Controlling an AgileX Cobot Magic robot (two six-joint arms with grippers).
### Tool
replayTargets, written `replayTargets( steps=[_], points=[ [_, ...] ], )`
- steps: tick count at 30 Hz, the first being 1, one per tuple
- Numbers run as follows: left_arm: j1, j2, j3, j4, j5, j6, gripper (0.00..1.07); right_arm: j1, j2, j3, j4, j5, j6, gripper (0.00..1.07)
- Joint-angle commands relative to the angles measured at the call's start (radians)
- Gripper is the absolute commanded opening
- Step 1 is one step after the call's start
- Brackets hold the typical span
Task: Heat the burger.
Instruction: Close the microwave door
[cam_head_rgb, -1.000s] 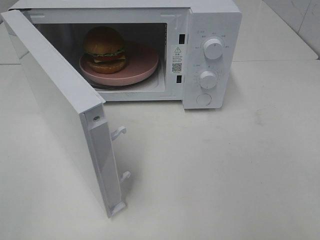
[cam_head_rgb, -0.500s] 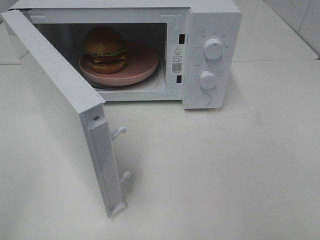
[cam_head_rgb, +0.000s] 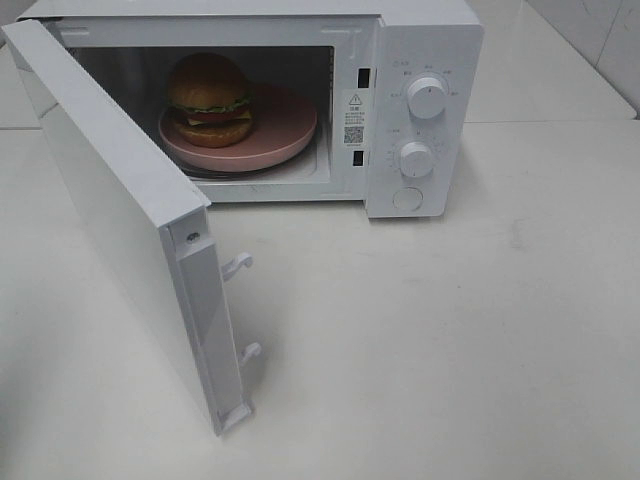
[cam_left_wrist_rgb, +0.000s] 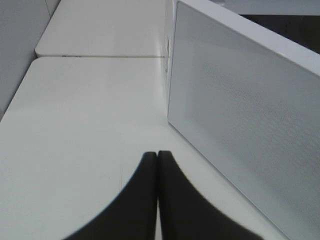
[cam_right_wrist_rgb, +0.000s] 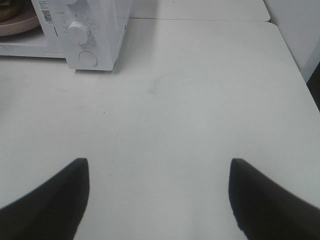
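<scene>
One microwave (cam_head_rgb: 425, 40) sits on a seamed white table (cam_head_rgb: 450, 330) in the high view, door (cam_head_rgb: 110, 200) swung open, burger (cam_head_rgb: 208, 98) on a pink plate (cam_head_rgb: 285, 125) inside. Left wrist: left gripper (cam_left_wrist_rgb: 158, 155) pinched together over the tabletop beside the door. Right wrist: right gripper (cam_right_wrist_rgb: 159, 162) spread apart above the table.

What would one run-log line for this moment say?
burger: on pink plate inside microwave | door: open | left gripper: shut, empty | right gripper: open, empty
</scene>
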Motion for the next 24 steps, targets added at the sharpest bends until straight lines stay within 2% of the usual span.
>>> replayTargets(
  steps=[1,3,6,8,9,10,13,18,19,20,21,22,23,24],
  points=[
    [0.003,0.03,0.026,-0.034,-0.131,0.039,0.0,-0.003,-0.027,0.003,-0.001,0.0,-0.009,0.75],
    [0.003,0.074,0.067,-0.076,-0.26,0.066,0.0,-0.003,-0.027,0.003,-0.001,0.0,-0.009,0.75],
    [0.003,0.102,0.096,-0.103,-0.346,0.068,0.0,-0.003,-0.027,0.003,-0.001,0.0,-0.009,0.75],
    [0.003,0.147,0.15,-0.124,-0.479,0.068,0.0,-0.003,-0.027,0.003,-0.001,0.0,-0.009,0.75],
    [0.003,0.147,0.15,-0.124,-0.479,0.068,0.0,-0.003,-0.027,0.003,-0.001,0.0,-0.009,0.75],
    [0.003,0.181,0.183,-0.124,-0.576,0.066,0.0,-0.003,-0.027,0.003,-0.001,0.0,-0.009,0.75],
    [0.003,0.237,0.223,-0.123,-0.697,0.061,0.0,-0.003,-0.027,0.003,-0.001,0.0,-0.009,0.75],
    [0.003,0.319,0.25,-0.085,-0.829,0.053,0.0,-0.003,-0.027,0.003,-0.001,0.0,-0.009,0.75],
    [0.003,0.363,0.257,-0.053,-0.885,0.028,0.0,-0.003,-0.027,0.003,-0.001,0.0,-0.009,0.75],
    [0.003,0.363,0.257,-0.053,-0.885,0.028,0.0,-0.003,-0.027,0.003,-0.001,0.0,-0.009,0.75],
    [0.003,0.416,0.258,0.0,-0.936,-0.029,0.0,-0.003,-0.027,0.003,-0.001,0.0,-0.009,0.75],
    [0.003,0.438,0.258,0.03,-0.958,-0.057,0.0,-0.003,-0.027,0.003,-0.001,0.0,-0.009,0.75],
    [0.003,0.438,0.258,0.03,-0.958,-0.057,0.0,-0.003,-0.027,0.003,-0.001,0.0,-0.009,0.75],
    [0.003,0.491,0.258,0.11,-1.015,-0.134,0.0,-0.003,-0.027,0.003,-0.001,0.0,-0.009,0.75]
  ],
)
